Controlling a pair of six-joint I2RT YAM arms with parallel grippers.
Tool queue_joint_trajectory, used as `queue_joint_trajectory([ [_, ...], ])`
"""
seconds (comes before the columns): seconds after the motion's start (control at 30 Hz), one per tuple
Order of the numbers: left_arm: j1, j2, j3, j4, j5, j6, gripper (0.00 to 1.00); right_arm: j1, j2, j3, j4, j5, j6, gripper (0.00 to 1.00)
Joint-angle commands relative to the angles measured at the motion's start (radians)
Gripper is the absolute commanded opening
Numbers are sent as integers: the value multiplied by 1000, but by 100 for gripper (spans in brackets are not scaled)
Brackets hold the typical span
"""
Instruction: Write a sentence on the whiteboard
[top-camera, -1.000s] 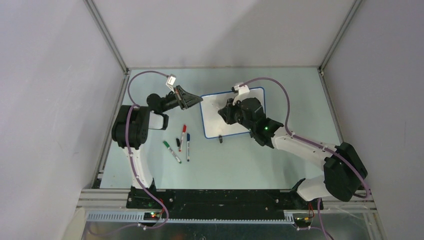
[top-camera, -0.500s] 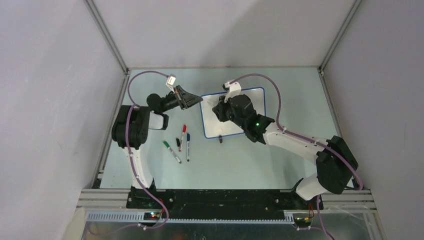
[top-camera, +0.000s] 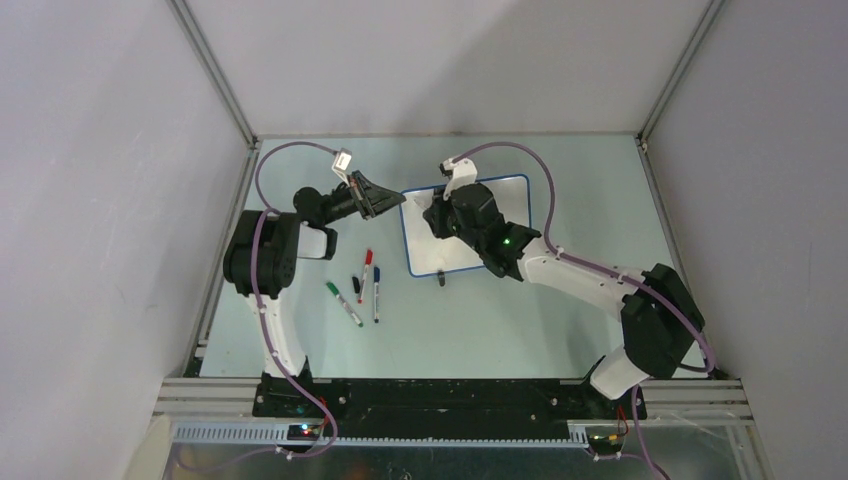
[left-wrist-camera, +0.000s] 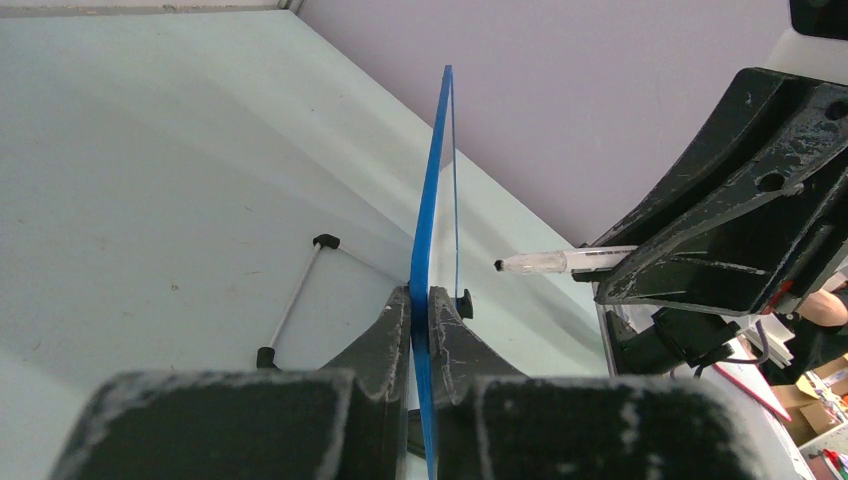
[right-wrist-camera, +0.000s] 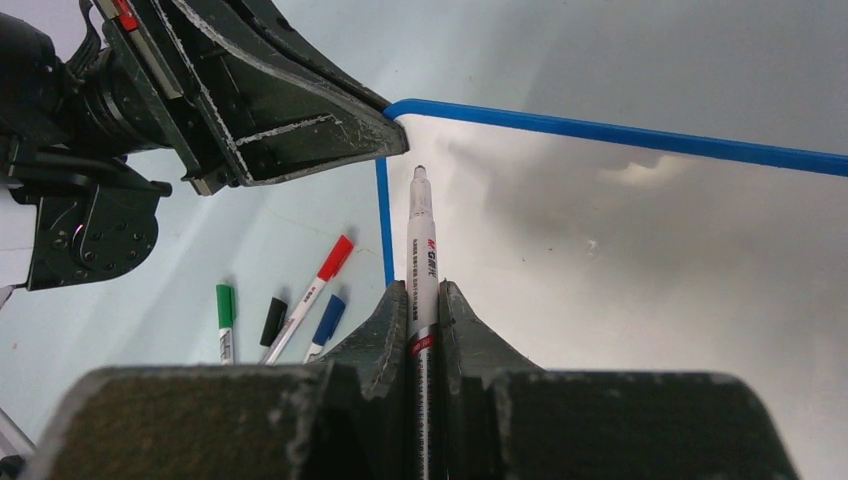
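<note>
The whiteboard (top-camera: 432, 256), white with a thin blue rim, stands mid-table. My left gripper (top-camera: 397, 205) is shut on its left edge; in the left wrist view the blue rim (left-wrist-camera: 432, 200) sits pinched between the jaws of the left gripper (left-wrist-camera: 421, 292). My right gripper (top-camera: 438, 214) is over the board's upper left part, shut on an uncapped white marker (right-wrist-camera: 421, 240). The marker tip points at the board's top left corner, close to the left fingers. The marker (left-wrist-camera: 560, 261) tip is a short way off the board face. The sentence is out of view; the board face (right-wrist-camera: 620, 260) I see is plain white.
On the table left of the board lie a red-capped marker (top-camera: 366, 268), a green-capped marker (top-camera: 343, 303), a blue-capped marker (top-camera: 376, 293) and a loose black cap (top-camera: 356, 284). A black foot (top-camera: 441, 279) sticks out at the board's near edge. Grey walls enclose the table.
The right gripper has carried the marker left and away across the board, toward its top left corner. The left gripper stayed clamped on the rim.
</note>
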Motion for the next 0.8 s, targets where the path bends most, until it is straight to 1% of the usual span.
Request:
queue_joint_trajectory([
  [0.0,7,-11,4,51,-13,32,0,5,24,58,7,25,5,0],
  [0.77,6,-17,-3,51,-14,39,0,7,73,118,-25,24,-8,0],
])
